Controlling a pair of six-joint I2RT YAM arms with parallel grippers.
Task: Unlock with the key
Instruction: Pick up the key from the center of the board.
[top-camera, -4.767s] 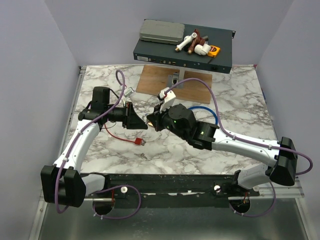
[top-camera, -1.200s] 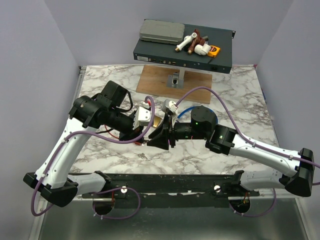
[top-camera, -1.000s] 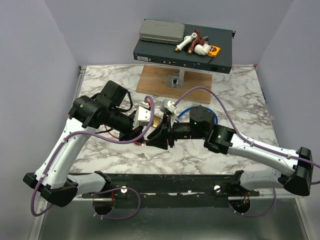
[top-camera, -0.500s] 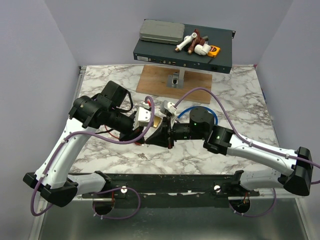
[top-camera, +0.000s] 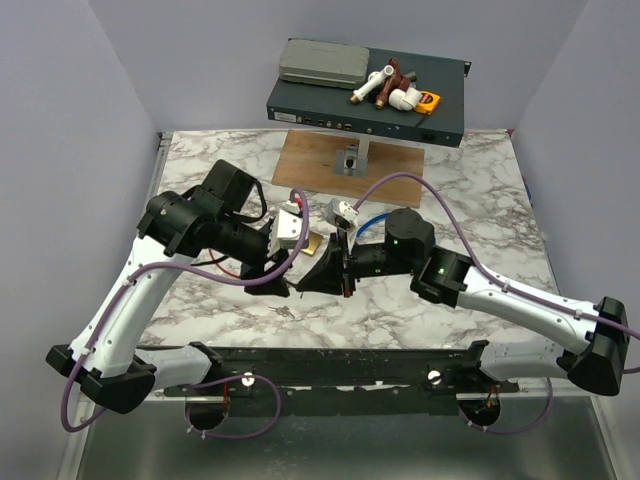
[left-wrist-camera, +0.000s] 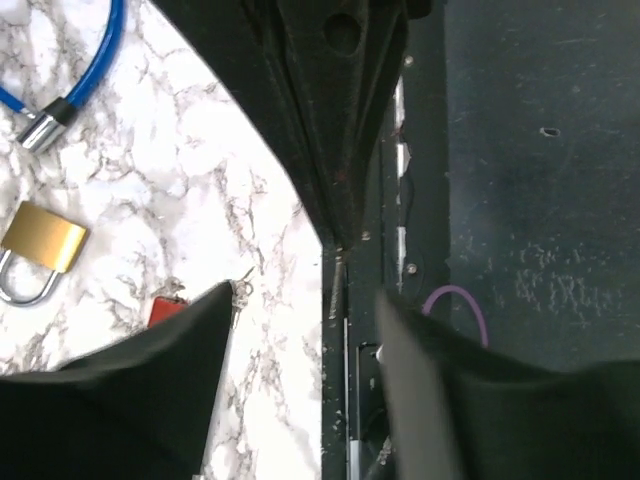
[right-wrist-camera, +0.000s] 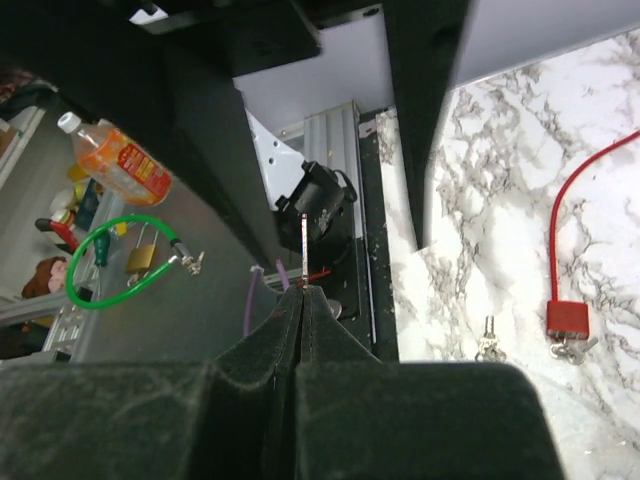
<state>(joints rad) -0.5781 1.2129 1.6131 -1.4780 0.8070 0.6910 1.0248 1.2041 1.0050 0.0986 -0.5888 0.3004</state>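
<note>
Right gripper (right-wrist-camera: 303, 293) clamps the key (right-wrist-camera: 303, 245) — blade poking out; left gripper (left-wrist-camera: 305, 300), close by, gapes apart; brass padlock (left-wrist-camera: 42, 240) lies on the table (left-wrist-camera: 150, 130).

A wooden board (top-camera: 300, 160) lies on the marble desk (top-camera: 480, 210), well beyond the right end effector (top-camera: 306, 284). Farther still, a black rack unit (top-camera: 450, 85) carries a grey box (top-camera: 322, 63), white pipe fittings (top-camera: 385, 88) and a yellow tape measure (top-camera: 428, 100).
</note>
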